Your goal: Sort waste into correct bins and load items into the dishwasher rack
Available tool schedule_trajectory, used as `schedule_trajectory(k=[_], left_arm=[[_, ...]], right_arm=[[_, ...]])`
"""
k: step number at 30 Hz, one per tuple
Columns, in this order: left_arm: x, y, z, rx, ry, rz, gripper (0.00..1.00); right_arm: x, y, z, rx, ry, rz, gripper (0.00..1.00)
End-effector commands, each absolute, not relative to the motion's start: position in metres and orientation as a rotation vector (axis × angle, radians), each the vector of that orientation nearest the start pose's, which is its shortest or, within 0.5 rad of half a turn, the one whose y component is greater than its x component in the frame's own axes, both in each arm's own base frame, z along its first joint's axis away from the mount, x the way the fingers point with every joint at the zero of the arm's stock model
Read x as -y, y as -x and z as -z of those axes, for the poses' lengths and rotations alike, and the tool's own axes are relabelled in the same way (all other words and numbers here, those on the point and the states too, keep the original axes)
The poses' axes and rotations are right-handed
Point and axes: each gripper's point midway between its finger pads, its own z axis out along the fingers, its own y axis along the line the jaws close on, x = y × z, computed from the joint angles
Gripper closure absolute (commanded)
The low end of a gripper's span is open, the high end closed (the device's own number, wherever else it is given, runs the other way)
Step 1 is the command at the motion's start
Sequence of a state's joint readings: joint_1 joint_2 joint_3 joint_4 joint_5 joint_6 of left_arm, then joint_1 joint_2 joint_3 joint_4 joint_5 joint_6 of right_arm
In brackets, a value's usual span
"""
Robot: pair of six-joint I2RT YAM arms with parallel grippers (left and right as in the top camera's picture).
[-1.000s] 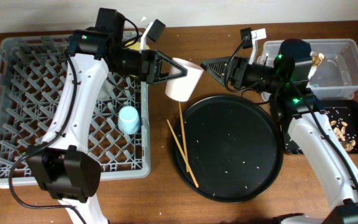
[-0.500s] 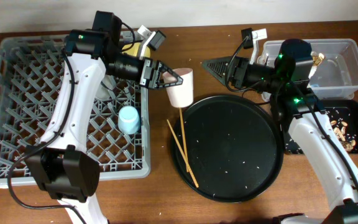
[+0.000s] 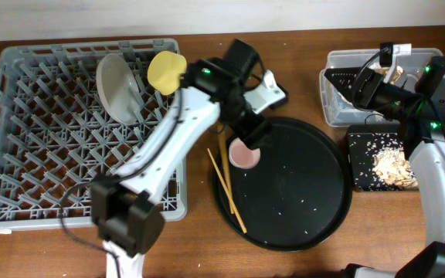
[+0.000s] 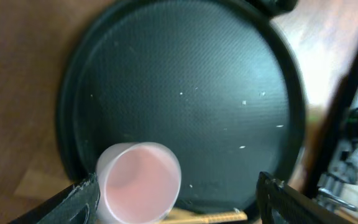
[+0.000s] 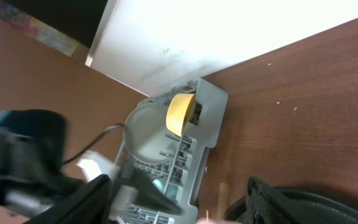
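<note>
- Small pink cup [image 4: 143, 183], smooth translucent plastic, stands upright on the round black tray [image 4: 185, 81], pebbled in texture, near its rim
- Left gripper [image 4: 178, 186] splayed wide above the cup; contact unclear, fingers cropped
- Right gripper [image 5: 179, 183] spread, empty

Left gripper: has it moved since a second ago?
Yes. The left gripper has shifted right, away from the rack edge, and now hangs over the round tray, above the pink cup.
</note>
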State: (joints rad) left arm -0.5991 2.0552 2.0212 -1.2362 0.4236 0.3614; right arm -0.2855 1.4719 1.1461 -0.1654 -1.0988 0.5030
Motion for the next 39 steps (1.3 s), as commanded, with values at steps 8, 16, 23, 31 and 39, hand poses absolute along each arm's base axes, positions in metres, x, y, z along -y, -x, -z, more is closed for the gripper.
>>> schedule_trajectory(k=[8,16,23,31,39], left_arm=[[0.333,-0.351,-0.133,-2.592,-1.321,0.595,0.2],[0.19,-0.422,-0.307,-2.554,-0.574,0.497,0.13],[0.165,-0.424,-0.299,-2.61,-0.517,0.463,0.04],[0.168,-0.419,-0.299,-2.619,-0.521,0.514,0.04],[0.217,-0.368,-0.409,-1.912,-0.894,1.569,0.01]], right_arm=[[-0.033,-0.404,-0.263,-2.051,-0.139,-1.192,0.3],[-0.12,-0.368,-0.167,-2.552,-0.168,-0.743,0.39],[-0.184,-0.345,-0.074,-2.832,-0.176,-0.569,0.51],[-0.189,-0.364,-0.135,-2.691,-0.129,-0.908,0.96],[-0.173,-0.371,-0.324,-1.85,0.51,-1.571,0.96]])
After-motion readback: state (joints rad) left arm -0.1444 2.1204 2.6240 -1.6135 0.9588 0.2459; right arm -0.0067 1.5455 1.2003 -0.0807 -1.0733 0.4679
